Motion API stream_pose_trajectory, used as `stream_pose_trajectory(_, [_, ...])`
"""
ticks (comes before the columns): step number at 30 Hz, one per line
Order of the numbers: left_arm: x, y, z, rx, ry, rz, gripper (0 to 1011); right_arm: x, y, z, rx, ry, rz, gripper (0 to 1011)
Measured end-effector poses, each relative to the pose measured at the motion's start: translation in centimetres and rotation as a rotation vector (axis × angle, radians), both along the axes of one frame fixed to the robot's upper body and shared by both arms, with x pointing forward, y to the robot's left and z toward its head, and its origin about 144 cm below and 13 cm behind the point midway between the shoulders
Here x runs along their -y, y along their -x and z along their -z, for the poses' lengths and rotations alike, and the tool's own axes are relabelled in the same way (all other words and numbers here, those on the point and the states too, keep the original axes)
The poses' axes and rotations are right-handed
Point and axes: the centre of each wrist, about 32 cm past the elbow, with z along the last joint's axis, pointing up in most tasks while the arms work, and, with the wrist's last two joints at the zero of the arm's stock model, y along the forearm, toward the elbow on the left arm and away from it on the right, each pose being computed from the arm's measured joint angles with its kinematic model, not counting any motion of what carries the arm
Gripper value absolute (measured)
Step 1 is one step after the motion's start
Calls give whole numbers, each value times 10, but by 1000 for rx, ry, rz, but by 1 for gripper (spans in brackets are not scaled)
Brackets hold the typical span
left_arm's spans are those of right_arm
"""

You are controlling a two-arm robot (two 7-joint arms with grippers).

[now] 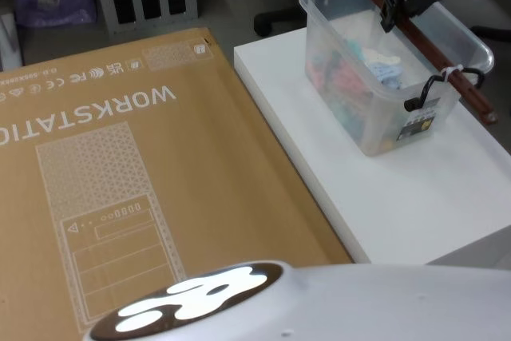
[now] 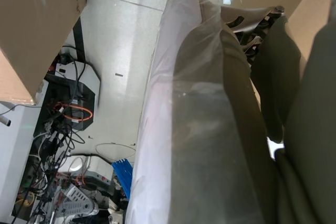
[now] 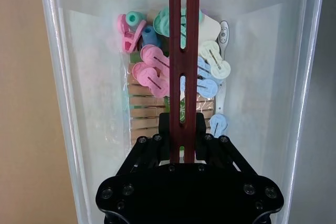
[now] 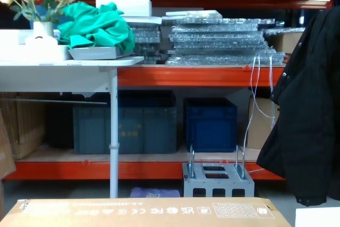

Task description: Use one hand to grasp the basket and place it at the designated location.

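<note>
White table (image 1: 375,197) lies bare beside the basket (image 1: 351,93), right gripper (image 3: 182,141) fingers clamped on its handle (image 3: 184,35).

Matte black right pincer (image 3: 182,135), angular linkage plates studded with round screws; glossy white rounded body shell (image 1: 319,301) with dark oval patch.

A large translucent clear plastic basket (image 1: 383,77) stands at two o'clock on the white counter (image 1: 415,197). Plastic clothes pegs (image 3: 157,72) lie inside it. A big flat cardboard box (image 1: 136,181) lies at nine o'clock, just beside the counter. The right gripper (image 1: 399,1) is over the basket's bar handle (image 1: 423,37).
</note>
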Motion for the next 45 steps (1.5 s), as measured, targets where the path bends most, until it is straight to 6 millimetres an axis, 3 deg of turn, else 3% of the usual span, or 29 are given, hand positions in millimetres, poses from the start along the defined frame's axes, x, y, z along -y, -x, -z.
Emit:
stream_pose_trajectory(11, [0,0,0,0,0,0,0,-1,0,3,-20,2,-3,247])
stream_pose_trajectory(17, [0,0,0,0,0,0,0,4,1,-9,10,-15,1,401])
stream_pose_trajectory(30, [0,0,0,0,0,0,0,11,9,-32,50,-45,-5,841])
stream_pose_trajectory(36, [0,0,0,0,0,0,0,17,21,-54,90,-70,-10,998])
stream_pose_trajectory(45, [0,0,0,0,0,0,0,20,36,-76,143,-98,-17,1000])
